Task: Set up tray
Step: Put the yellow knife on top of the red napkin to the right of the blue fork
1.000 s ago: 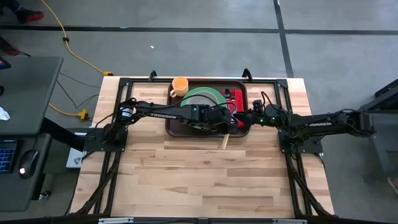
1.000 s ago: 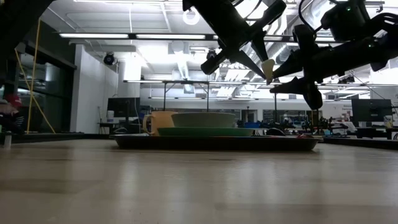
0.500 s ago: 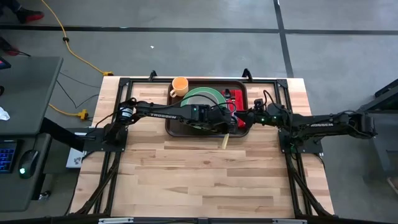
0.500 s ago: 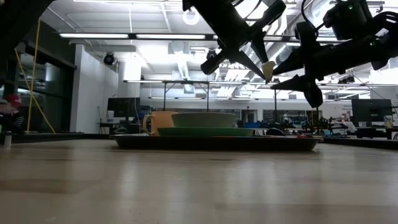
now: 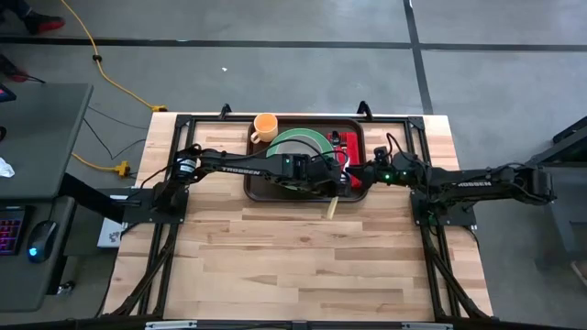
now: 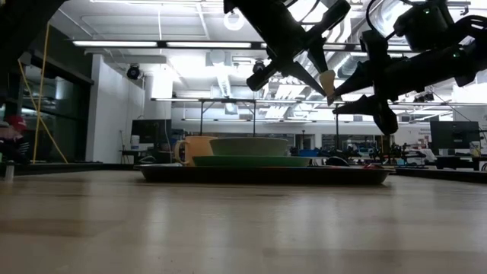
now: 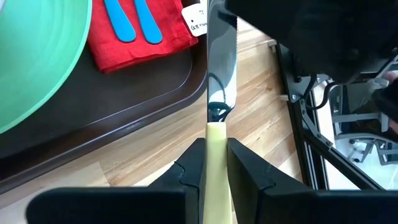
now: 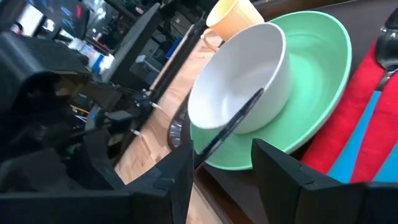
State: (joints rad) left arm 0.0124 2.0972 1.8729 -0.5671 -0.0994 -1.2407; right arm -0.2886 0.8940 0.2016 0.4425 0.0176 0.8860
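High view: the tray (image 5: 260, 188) lies at the far middle of the table (image 5: 293, 266), carrying a green plate (image 5: 295, 142) with a white bowl (image 8: 239, 81) on it, a red napkin (image 5: 349, 148) at its right end, and an orange mug (image 5: 264, 126) at its far left corner. Both arms meet over the tray's near right corner.

Left gripper (image 7: 214, 163): fingers clamped on the cream handle of a knife (image 7: 221, 68), blade pointing forward, held clear above the tray. My reading is that the knife is carried level so the blade can be presented to the other arm or lowered beside the blue-handled cutlery (image 7: 130, 18) on the napkin; which of the two cannot be told.

Right gripper (image 8: 224, 165): fingers apart, nothing between them, facing the knife's blade tip and the plate. The low view shows it just beside the cream handle end, not touching. The spread jaws suggest readiness to receive.

Edges and room: the tray's raised rim runs under the blade, so any descent must clear it before setting down. The napkin is already partly occupied, leaving a narrow strip. The two grippers stand very near each other; sideways motion is tight. The near half of the table is open wood, offering retreat room for either arm.
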